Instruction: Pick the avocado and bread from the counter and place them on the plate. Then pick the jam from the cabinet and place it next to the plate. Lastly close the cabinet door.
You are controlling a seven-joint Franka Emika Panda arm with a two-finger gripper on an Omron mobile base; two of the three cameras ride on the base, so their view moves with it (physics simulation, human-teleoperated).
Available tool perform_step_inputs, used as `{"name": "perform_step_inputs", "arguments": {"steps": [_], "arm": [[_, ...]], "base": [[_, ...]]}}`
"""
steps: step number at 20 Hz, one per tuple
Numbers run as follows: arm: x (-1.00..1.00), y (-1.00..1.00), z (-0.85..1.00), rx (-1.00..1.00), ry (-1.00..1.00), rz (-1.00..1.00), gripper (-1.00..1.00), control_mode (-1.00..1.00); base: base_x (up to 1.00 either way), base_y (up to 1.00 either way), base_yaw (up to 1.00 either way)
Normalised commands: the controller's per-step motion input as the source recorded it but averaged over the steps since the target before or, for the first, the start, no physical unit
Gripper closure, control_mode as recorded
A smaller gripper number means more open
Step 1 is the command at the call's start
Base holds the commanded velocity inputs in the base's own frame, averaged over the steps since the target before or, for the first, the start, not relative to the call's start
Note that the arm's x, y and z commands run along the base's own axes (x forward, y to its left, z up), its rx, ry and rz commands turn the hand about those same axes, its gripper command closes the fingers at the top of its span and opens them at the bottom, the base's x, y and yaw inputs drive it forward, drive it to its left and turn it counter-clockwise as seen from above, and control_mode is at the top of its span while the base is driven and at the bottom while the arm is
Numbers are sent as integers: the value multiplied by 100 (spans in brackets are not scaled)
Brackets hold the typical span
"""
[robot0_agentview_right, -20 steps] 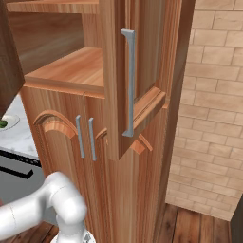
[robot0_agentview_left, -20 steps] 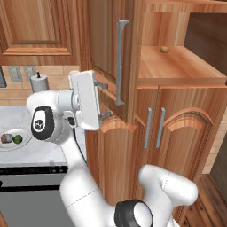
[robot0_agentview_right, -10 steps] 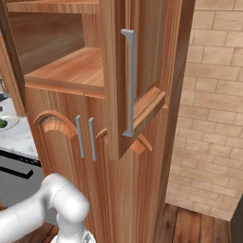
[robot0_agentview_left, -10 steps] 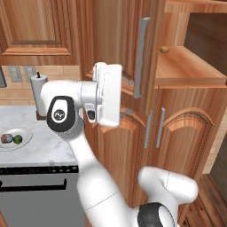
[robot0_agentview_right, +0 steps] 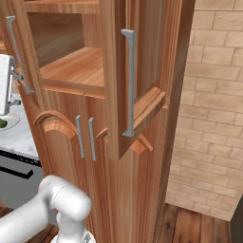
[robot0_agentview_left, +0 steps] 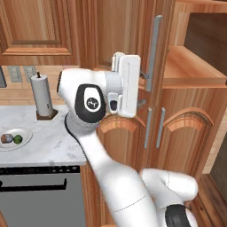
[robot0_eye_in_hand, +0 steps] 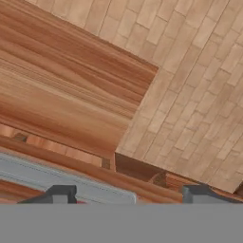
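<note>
While the open tool point(robot0_agentview_left: 142, 88) meets its upright handle point(robot0_agentview_left: 154, 53), the cabinet point(robot0_agentview_left: 190, 106) door stands ajar.

The cabinet point(robot0_agentview_right: 142, 71) shelf point(robot0_agentview_right: 80, 66) lies nearly bare — open room above it. Both upper doors point(robot0_agentview_right: 118, 80) swing out toward the near side, narrowing the way in. On the table point(robot0_agentview_left: 48, 142), a paper-towel roll point(robot0_agentview_left: 43, 95) stands far-left, the plate point(robot0_agentview_left: 24, 138) near-left.
</note>
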Motion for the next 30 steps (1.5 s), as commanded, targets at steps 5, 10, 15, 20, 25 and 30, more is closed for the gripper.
{"name": "perform_step_inputs", "arguments": {"steps": [5, 10, 15, 20, 25, 30], "arm": [[94, -43, -20, 5, -17, 40, -100, -100], [100, -38, -29, 3, -17, 42, -100, -100], [100, -41, -33, 3, -17, 43, -100, -100], [100, -40, -36, 3, -14, 42, -100, -100], [100, -38, -31, 3, -10, 40, -100, -100], [94, -27, -15, 4, -4, 37, -100, -100]], "base": [[0, 0, 0], [0, 0, 0], [0, 0, 0], [0, 0, 0], [0, 0, 0], [0, 0, 0]]}}
